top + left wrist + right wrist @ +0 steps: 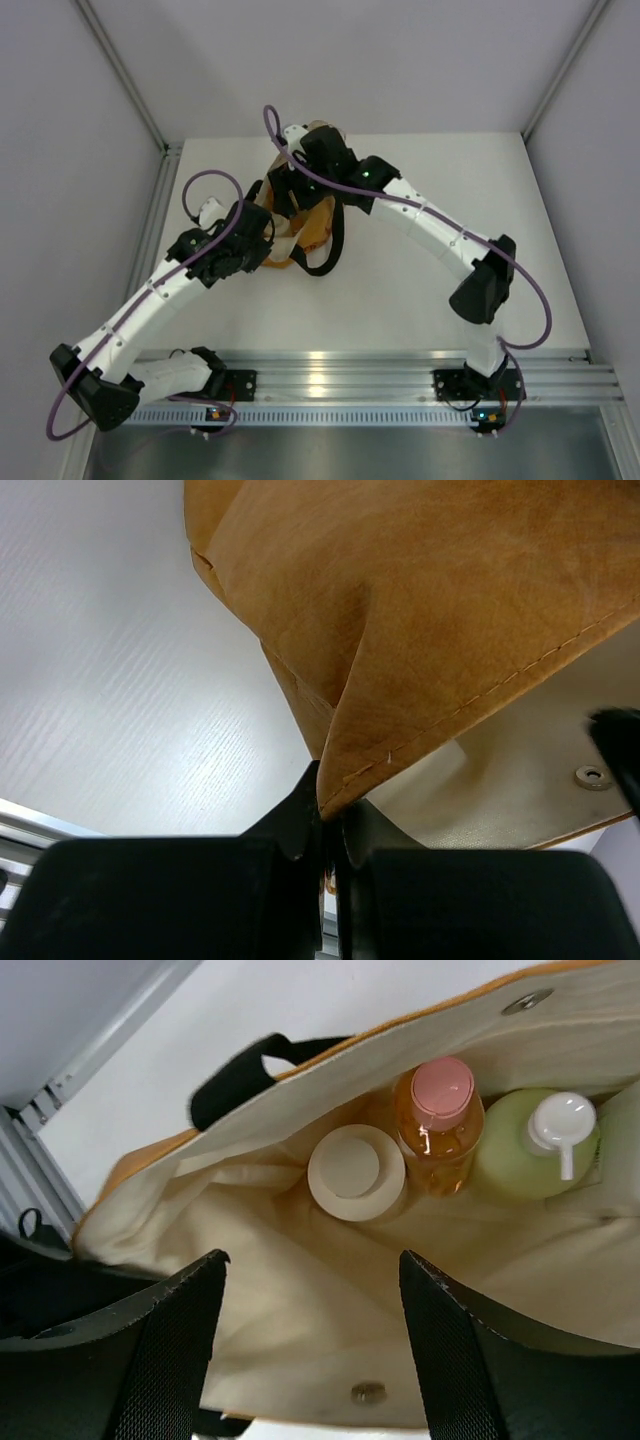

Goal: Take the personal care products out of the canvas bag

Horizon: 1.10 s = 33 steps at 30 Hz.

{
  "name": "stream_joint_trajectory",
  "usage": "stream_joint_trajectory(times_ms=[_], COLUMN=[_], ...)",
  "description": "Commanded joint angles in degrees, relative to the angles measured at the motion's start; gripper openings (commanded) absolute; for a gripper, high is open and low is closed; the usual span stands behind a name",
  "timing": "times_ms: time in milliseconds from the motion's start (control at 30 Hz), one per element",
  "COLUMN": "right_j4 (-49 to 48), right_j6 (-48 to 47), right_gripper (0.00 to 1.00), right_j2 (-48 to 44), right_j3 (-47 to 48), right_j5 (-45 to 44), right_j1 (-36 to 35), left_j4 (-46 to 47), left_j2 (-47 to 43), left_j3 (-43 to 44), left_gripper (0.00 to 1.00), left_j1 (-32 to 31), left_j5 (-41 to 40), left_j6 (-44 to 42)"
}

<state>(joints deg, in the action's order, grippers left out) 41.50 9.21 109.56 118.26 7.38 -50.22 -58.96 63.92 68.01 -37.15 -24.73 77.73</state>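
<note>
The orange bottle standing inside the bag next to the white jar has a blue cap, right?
Not quite. The orange bottle does stand inside the bag next to the white jar, but its cap is pink, not blue. The right wrist view shows it.

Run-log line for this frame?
left gripper jaws shut on tan canvas bag edge | right gripper jaws open over bag mouth | inside: squat white jar, orange-pink bottle, yellow-green bottle

white bottle (pixel 626 1120) mostly beyond the right edge
</note>
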Motion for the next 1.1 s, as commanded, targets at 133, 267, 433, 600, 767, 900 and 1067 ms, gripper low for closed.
stream_joint_trajectory(times_ms=[133,267,433,600,767,900,1067], right_j4=[-8.6,-12.0,-13.1,-13.3,-13.2,-13.0,-12.9], right_j6=[0.5,1.1,0.9,-0.7,-2.0,-3.1,-4.5], right_gripper=[0.69,0.70,0.69,0.68,0.68,0.70,0.69], right_j2=[5.7,8.1,11.3,13.4,15.7,17.4,19.3], right_j3=[0.2,-1.1,-1.6,-2.8,-2.2,-1.8,-2.3], right_j5=[1.9,1.7,1.9,0.4,-1.3,-1.8,-3.2], right_j1=[-1.1,-1.1,-1.1,-1.9,-2.1,-2.1,-2.4], left_j4=[-1.0,-1.0,-1.0,-1.0,-0.5,0.1,0.0], left_j2=[-1.0,-3.3,-4.8,-4.5,-3.4,-2.7,-3.4], left_j3=[-0.5,-3.2,-5.2,-5.3,-5.7,-5.1,-4.7], left_gripper=[0.00,0.00,0.00,0.00,0.00,0.00,0.00], left_j1=[0.1,0.2,0.2,0.3,0.3,0.3,0.3], left_j5=[-2.7,-4.4,-6.1,-6.6,-6.3,-5.7,-6.2], left_j6=[5.8,11.0,12.7,12.5,11.3,9.6,9.4])
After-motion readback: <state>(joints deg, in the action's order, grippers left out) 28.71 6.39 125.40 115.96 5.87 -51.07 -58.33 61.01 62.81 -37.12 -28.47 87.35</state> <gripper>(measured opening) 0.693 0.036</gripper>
